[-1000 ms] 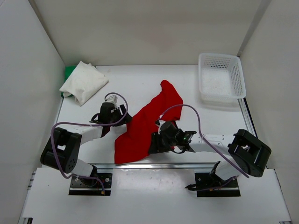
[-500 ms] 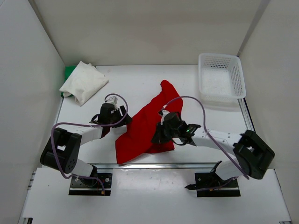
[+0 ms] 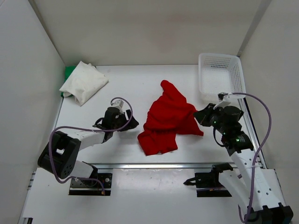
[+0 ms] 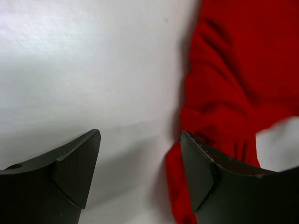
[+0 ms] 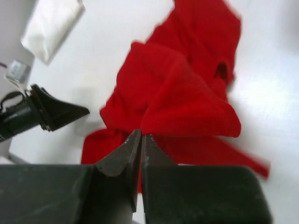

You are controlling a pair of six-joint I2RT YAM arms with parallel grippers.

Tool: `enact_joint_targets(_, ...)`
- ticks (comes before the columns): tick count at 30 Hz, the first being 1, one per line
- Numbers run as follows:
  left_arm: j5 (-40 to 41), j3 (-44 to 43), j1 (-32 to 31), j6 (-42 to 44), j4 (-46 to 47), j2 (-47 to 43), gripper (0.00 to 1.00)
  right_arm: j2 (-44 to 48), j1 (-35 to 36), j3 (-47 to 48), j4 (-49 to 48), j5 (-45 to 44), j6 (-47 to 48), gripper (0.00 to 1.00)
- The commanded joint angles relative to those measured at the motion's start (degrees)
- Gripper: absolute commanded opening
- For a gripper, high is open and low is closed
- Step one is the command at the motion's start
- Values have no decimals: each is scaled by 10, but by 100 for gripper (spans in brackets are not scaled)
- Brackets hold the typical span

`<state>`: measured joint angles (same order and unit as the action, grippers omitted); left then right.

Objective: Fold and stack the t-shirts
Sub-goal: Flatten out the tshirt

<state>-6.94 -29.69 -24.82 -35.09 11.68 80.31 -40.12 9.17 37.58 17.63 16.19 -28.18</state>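
You've got a white flat table (image 3: 135, 86) under everything, with white walls around it.

The red soft cloth t-shirt (image 3: 168, 121) sits mid-table, unfolded and bunched up. It is rumpled into a rough heap: one end points to the far side, and a flap lies toward the near edge. Its right side is drawn out into a point toward your right arm.

The white plastic mesh basket (image 3: 217, 55) is in the far right corner, upright and well apart from the red shirt.

The white folded cloth t-shirt (image 3: 84, 82) is in the far left corner, lying as a puffy packet. The bright green cloth t-shirt (image 3: 69, 71) is under it. Only a strip of the green shows at the far left edge, so you can't tell its fold.

Your right gripper (image 3: 201, 116) is at the red shirt's right edge. In the wrist view its jaws are pressed together (image 5: 140, 135), pinching a fold of red cloth that tents up from the tips.

Your left gripper (image 3: 130, 123) is low over the table, just left of the red shirt. Its jaws are spread wide (image 4: 140, 163) with only bare table between them and nothing held. The red cloth lies by its right finger; can't tell if it's touching.
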Motion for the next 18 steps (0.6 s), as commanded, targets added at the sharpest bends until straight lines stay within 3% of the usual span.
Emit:
enact_joint_targets(1,-25,34,-34,-45,42,2,80,-17,8,-29,24,23,12,0)
enact_joint_targets(5,-47,19,-83,-46,46,48,74,-29,1,-25,13,34,12,0)
enact_joint_targets(10,-78,42,-91,-63,78,54,75,-39,13,-28,-9,39,5,0)
enact_joint_targets(12,-90,53,-95,-69,87,54,66,-47,18,-36,-18,42,-5,0)
enact_joint_targets(14,-98,59,-98,-66,89,52,65,-56,16,-39,-26,54,-6,0)
enact_joint_targets(16,-89,67,-102,-60,87,42,46,-63,22,-39,-29,52,-8,0)
enact_joint_targets(17,-90,68,-102,-56,84,38,29,-61,19,-41,-38,51,-13,0)
enact_joint_targets(18,-93,66,-98,-55,83,37,20,-66,25,-42,-40,50,-15,0)
